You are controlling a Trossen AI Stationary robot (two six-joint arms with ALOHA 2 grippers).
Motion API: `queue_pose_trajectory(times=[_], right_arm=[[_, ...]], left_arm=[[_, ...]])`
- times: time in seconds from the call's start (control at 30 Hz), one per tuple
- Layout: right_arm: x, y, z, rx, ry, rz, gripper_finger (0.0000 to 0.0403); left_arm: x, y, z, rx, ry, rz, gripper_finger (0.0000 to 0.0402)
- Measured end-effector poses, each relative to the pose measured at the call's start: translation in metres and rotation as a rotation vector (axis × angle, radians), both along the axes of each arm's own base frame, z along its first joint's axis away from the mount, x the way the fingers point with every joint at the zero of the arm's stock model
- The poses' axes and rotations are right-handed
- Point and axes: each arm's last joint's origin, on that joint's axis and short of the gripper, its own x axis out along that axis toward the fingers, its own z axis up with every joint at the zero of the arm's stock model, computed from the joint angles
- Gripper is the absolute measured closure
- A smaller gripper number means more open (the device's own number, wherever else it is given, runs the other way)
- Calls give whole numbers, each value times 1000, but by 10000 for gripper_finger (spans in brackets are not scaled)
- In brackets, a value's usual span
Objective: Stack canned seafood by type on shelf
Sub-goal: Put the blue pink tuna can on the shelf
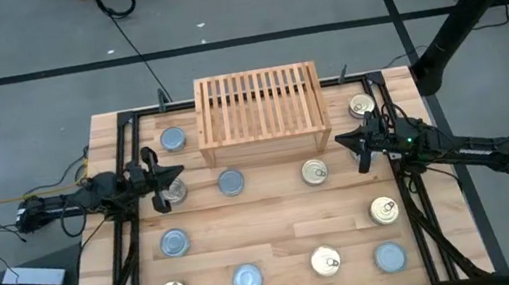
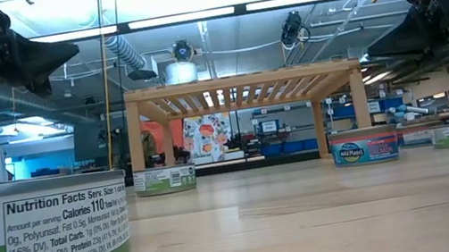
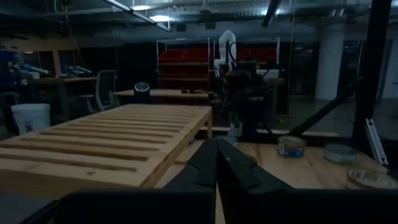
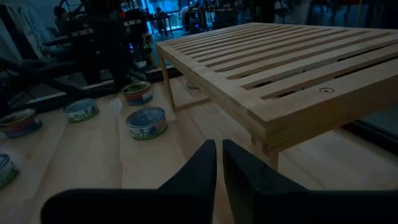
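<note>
With nothing yet on the shelf (image 1: 259, 111), whose slatted top at the table's far middle is bare, the task stands at its opening step. Both arms hover at mid-table height: the left gripper (image 1: 154, 174) beside the shelf's left end, the right gripper (image 1: 361, 145) beside its right end, each with fingers pressed together and holding nothing. Twelve tins (image 1: 231, 181) lie singly on the tabletop (image 1: 267, 224): six gold-topped, mostly on the right, and six silver-topped, mostly on the left, one of them partly hidden under the right gripper. Next, a gripper would probably spread its fingers, descend on a near tin, and carry it up to the slats, keeping each kind apart.
</note>
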Motion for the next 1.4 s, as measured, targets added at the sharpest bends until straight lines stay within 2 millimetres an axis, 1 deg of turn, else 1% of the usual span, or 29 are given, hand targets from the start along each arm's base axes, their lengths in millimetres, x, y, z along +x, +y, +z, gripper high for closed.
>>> queue_pose_trajectory(times=[0.07, 0.13, 0.2, 0.27, 0.3, 0.37, 0.57, 0.73, 0.77, 0.9, 1.0, 1.07, 1.13, 1.2, 1.27, 1.33, 1.4], right_arm=[[0, 0, 0, 0, 1, 0, 363], [0, 0, 0, 0, 0, 0, 363], [0, 0, 0, 0, 1, 0, 363], [0, 0, 0, 0, 0, 0, 363], [0, 0, 0, 0, 1, 0, 363], [0, 0, 0, 0, 1, 0, 363], [0, 0, 0, 0, 1, 0, 363], [0, 0, 0, 0, 1, 0, 363], [0, 0, 0, 0, 1, 0, 363], [0, 0, 0, 0, 0, 0, 363], [0, 0, 0, 0, 1, 0, 363], [0, 0, 0, 0, 1, 0, 363], [0, 0, 0, 0, 0, 0, 363], [0, 0, 0, 0, 0, 0, 363], [0, 0, 0, 0, 1, 0, 363], [0, 0, 0, 0, 1, 0, 363], [0, 0, 0, 0, 0, 0, 363]], left_arm=[[0, 0, 1, -34, -20, -7, 394], [-1, 0, 6, -53, -80, -31, 394], [-2, -3, 11, -39, -108, -136, 394], [-1, -7, 14, -41, -87, -257, 394], [0, -8, 15, -53, -72, -288, 394], [3, -8, 17, -60, -38, -299, 394], [20, -9, 6, -102, 155, -298, 394], [37, -10, 2, -186, 363, -285, 394], [41, -10, 4, -199, 390, -282, 394], [59, -10, 24, -246, 477, -269, 394], [71, -11, 37, -353, 550, -246, 394], [80, -11, 50, -406, 554, -237, 394], [89, -11, 63, -422, 543, -238, 394], [95, -14, 73, -402, 567, -245, 394], [101, -17, 84, -336, 612, -263, 394], [105, -23, 90, -267, 701, -275, 394], [109, -29, 91, -210, 786, -230, 394]])
